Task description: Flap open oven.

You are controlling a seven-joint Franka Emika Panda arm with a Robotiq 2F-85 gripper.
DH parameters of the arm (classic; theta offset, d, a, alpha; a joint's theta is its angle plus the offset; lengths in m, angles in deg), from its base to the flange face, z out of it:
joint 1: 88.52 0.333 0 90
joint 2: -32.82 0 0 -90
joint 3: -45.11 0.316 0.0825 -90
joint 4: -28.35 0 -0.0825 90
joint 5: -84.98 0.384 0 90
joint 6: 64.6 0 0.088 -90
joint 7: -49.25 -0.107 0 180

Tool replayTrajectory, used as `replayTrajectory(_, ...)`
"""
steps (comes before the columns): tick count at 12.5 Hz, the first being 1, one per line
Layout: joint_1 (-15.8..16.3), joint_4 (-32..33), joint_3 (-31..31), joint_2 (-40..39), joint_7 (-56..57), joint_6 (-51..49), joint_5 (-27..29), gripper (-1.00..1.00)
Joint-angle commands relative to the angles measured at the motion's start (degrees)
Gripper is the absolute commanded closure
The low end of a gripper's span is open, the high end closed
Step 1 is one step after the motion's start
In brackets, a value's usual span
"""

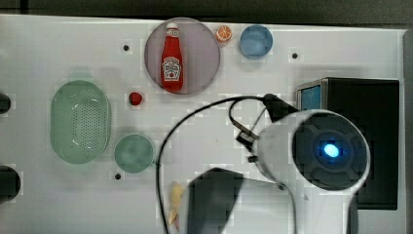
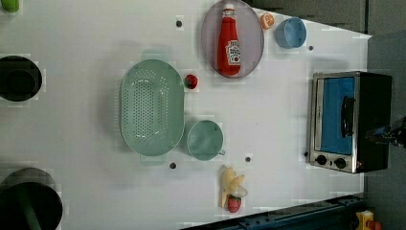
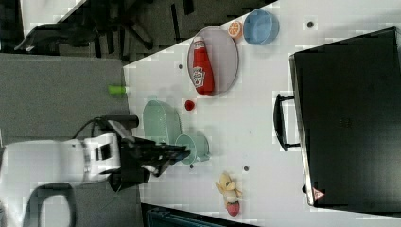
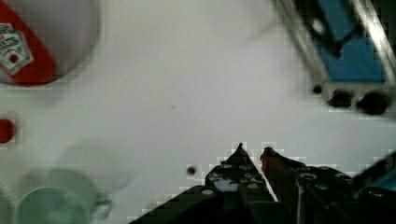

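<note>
1. Looking down in the top view, the oven (image 1: 375,95) sits at the 3 o'clock edge of the bench (image 1: 58,53), its black top up and a strip of blue door facing 9 o'clock. My arm (image 1: 311,151) hangs over its front, which I judge suits a reach for the door.
2. Left view: the oven is again at 3 o'clock, but here the whole front shows. The blue glass lies flush in the silver frame, so the door is closed. The bar handle (image 2: 347,116) crosses the glass, and the knobs (image 2: 330,161) sit at the front's 6 o'clock end.
3. Right view: this one gives the gap. My gripper (image 3: 177,152) is at 9 o'clock of the oven, well apart from the handle and above bare bench. It looks clenched and carries nothing. The handle stands proud of the door, leaving room to hook behind it.
4. Wrist view: my fingertips (image 4: 240,148) are almost together, only a thin slit between them and nothing in it. They point over bare bench, with the oven front off at 1 o'clock. I judge the opening not yet begun.
</note>
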Motion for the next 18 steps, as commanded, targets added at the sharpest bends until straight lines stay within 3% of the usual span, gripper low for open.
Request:
replayTrajectory(1,-1.26,3.41,-3.78,-1.97,17.63,8.63,-2.17,0.65)
replayTrajectory(6,-2.31,5.67,-9.88,-7.21,31.86,21.21,-3.62,0.65)
replayTrajectory(13,-2.69,5.77,-14.45,-16.92,34.38,32.59,-3.63,0.65)
replayTrajectory(18,-2.65,5.83,-14.64,-21.45,36.08,34.4,-3.63,0.65)
